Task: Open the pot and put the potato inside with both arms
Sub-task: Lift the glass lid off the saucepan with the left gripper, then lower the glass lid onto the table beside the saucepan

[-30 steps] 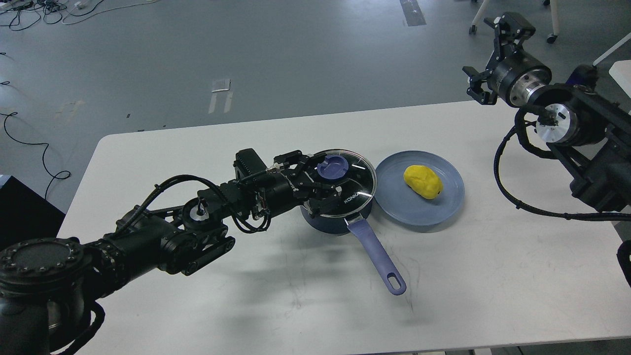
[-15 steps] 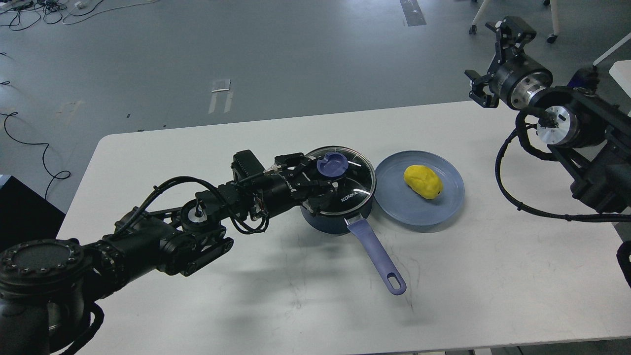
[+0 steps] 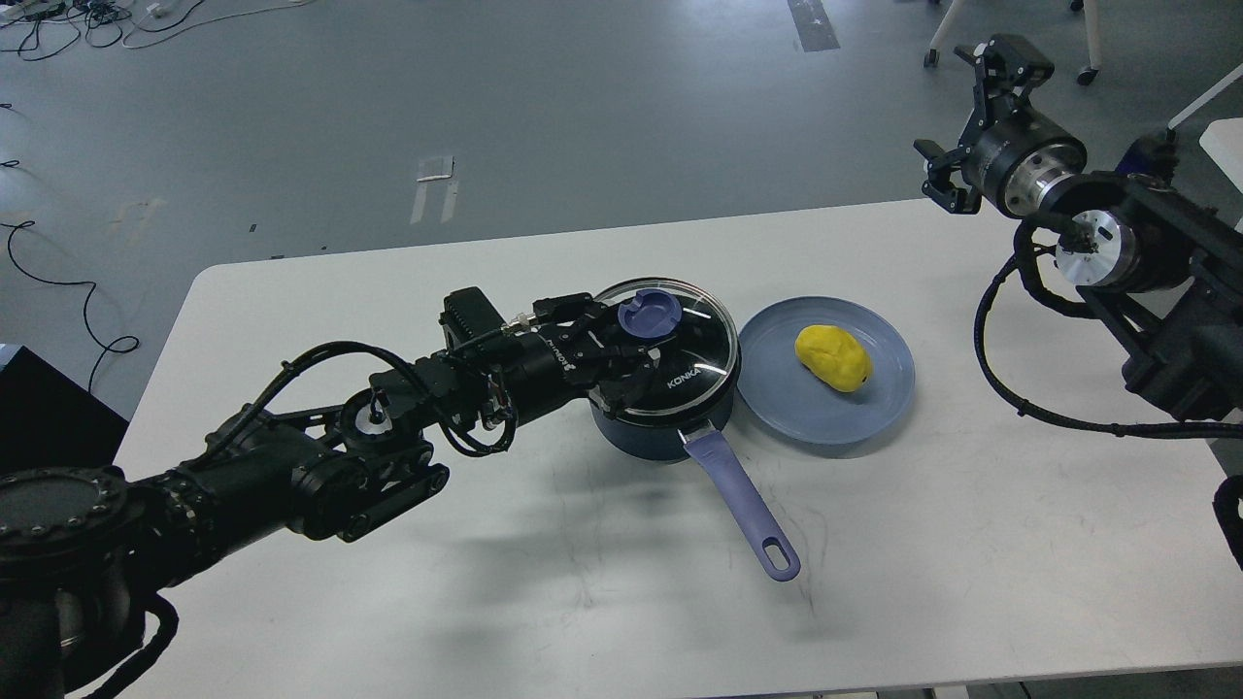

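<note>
A dark blue pot (image 3: 653, 437) with a long blue handle (image 3: 743, 505) stands mid-table. Its glass lid (image 3: 685, 364) with a blue knob (image 3: 649, 316) sits tilted on the pot, raised on the left side. My left gripper (image 3: 631, 340) reaches in from the left and is shut on the lid's knob. A yellow potato (image 3: 832, 357) lies on a blue plate (image 3: 825, 413) just right of the pot. My right gripper (image 3: 959, 115) hangs open and empty in the air beyond the table's far right edge, well away from the potato.
The white table (image 3: 923, 544) has bare surface in front and to the right of the plate. The pot handle points toward the front. Cables lie on the grey floor (image 3: 486, 97) behind, and chair legs (image 3: 937, 39) stand at the back right.
My left gripper has drawn back slightly left and up with the lid knob, tilting the lid further off the pot. The right gripper has shifted only slightly.
</note>
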Controlling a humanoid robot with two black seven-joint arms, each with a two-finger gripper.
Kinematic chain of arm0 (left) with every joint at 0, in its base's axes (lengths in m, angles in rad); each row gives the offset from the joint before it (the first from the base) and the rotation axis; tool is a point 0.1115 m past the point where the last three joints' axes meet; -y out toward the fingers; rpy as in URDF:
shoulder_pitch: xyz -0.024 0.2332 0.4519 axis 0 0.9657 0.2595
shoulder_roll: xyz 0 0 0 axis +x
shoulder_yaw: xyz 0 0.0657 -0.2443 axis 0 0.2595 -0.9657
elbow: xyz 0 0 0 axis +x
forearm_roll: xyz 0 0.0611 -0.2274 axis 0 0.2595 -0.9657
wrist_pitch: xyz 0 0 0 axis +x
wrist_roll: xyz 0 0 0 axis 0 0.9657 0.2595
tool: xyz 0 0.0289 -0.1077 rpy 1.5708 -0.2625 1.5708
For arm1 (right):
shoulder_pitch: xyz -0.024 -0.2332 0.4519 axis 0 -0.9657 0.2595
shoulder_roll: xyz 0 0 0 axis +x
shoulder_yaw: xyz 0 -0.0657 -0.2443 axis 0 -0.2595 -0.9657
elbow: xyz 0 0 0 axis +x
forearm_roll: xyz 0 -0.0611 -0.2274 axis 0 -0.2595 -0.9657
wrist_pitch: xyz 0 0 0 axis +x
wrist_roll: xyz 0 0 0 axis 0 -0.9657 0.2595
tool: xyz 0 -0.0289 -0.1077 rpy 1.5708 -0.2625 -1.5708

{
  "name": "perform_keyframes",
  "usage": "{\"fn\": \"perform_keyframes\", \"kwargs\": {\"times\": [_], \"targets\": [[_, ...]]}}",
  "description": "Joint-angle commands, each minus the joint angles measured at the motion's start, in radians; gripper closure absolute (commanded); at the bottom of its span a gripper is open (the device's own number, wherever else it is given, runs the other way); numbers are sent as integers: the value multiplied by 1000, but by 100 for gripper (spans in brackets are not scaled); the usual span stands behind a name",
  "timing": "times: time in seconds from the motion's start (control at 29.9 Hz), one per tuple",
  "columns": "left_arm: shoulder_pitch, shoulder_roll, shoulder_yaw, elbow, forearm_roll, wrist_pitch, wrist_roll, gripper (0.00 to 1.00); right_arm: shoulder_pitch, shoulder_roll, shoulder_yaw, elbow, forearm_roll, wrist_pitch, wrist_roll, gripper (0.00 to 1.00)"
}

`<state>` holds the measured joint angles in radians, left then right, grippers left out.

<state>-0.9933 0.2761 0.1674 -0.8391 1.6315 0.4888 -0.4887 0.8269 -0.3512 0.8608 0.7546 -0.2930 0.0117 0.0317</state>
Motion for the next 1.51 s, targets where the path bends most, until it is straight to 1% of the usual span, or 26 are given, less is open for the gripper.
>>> {"fn": "perform_keyframes", "kwargs": {"times": [0.0,0.27,0.47,0.54,0.7,0.8,0.94,1.17,1.31,1.47], "targets": [[-2,67,-52,-84,-1,0,0,76,8,1,0,0,0,-1,-1,0],[21,201,-199,-92,-13,0,0,76,9,5,-11,-3,0,-1,-1,0],[81,270,-224,-92,-19,0,0,76,8,5,-13,-31,0,-1,-1,0],[125,307,-238,-92,-22,0,0,76,6,5,-13,-31,0,-1,-1,0],[238,321,-325,-91,-22,0,0,75,1,5,-14,-44,0,5,-1,0],[277,337,-357,-91,-22,0,0,75,1,5,-16,-46,0,5,-1,0],[295,367,-362,-86,-22,0,0,75,3,6,-37,-44,0,-1,-1,0],[376,391,-359,-77,-44,0,0,74,9,9,-40,-44,0,-1,-1,0],[418,385,-359,-60,-44,0,0,73,11,8,-40,-44,0,-1,-1,0],[433,345,-347,27,-45,0,0,72,8,8,-42,-43,0,-1,-1,0]]}}
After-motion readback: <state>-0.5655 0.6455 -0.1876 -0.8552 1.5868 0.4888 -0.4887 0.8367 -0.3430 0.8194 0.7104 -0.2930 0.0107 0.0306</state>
